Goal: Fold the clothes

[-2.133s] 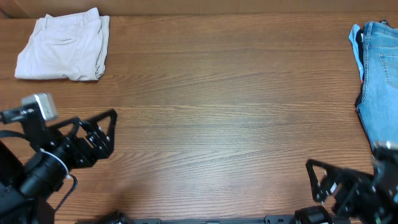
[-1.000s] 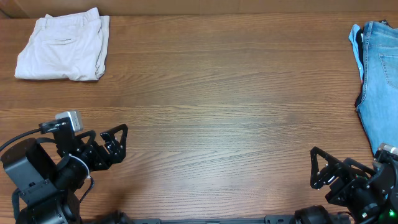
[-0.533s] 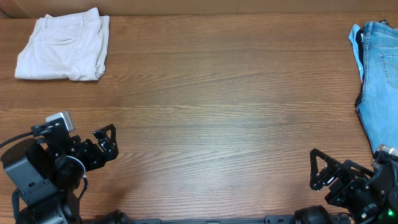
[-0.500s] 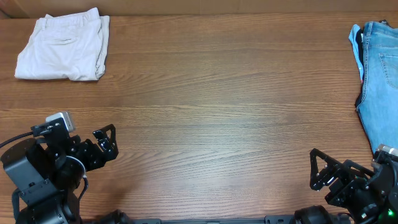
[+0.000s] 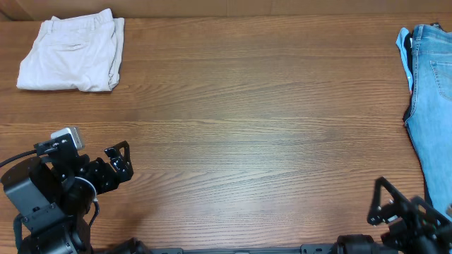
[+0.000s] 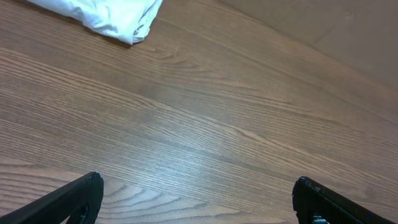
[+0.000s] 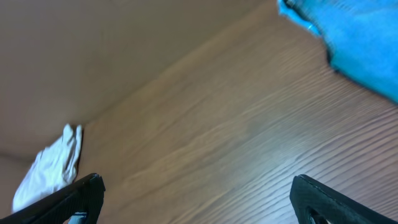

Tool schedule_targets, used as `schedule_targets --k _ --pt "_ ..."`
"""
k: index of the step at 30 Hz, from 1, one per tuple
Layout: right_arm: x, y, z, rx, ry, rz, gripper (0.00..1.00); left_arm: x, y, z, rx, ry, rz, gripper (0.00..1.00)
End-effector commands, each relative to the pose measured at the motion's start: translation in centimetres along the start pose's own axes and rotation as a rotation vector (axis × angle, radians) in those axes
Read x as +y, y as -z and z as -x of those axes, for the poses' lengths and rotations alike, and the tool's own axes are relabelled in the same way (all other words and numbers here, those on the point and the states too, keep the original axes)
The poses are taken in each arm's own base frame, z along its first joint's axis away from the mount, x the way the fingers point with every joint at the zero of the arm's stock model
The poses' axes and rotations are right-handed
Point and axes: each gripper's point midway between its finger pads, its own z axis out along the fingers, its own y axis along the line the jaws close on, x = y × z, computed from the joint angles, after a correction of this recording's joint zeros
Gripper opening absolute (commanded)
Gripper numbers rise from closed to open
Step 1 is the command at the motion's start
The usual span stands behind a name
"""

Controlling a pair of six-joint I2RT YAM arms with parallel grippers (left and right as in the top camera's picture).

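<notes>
Two garments at far sides, two arms at the near edge.
The shorts [image 5: 70, 55] lie in the far-left corner of the table [image 5: 261, 127]; the jeans [image 5: 432, 92] lie along its right edge, well apart from them. The left gripper [image 5: 119, 150] sits near-left, the right gripper [image 5: 376, 201] near-right — the left well apart from both garments, the right close to the jeans.

The overhead camera is looking straight down from well above, taking in the whole table [image 5: 247, 106]. The left wrist camera is sitting well above the wood, facing the far-left corner — the shorts [image 6: 106, 12] are showing there and overhead. The right wrist camera is angling across, sharing shorts and jeans [image 7: 354, 37] too.
</notes>
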Motion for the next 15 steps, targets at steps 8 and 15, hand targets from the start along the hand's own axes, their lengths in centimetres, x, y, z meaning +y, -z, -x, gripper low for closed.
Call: schedule_targets --k 8,15 --pt "-0.3 -1.0 1.8 -0.205 0.113 0.031 1.0 0.2 -0.3 -0.3 0.01 -0.007 0.009 1.0" --pt "0.1 -7.9 -0.6 -0.251 0.177 0.143 1.0 0.2 -0.3 -0.3 0.01 -0.007 0.009 1.0"
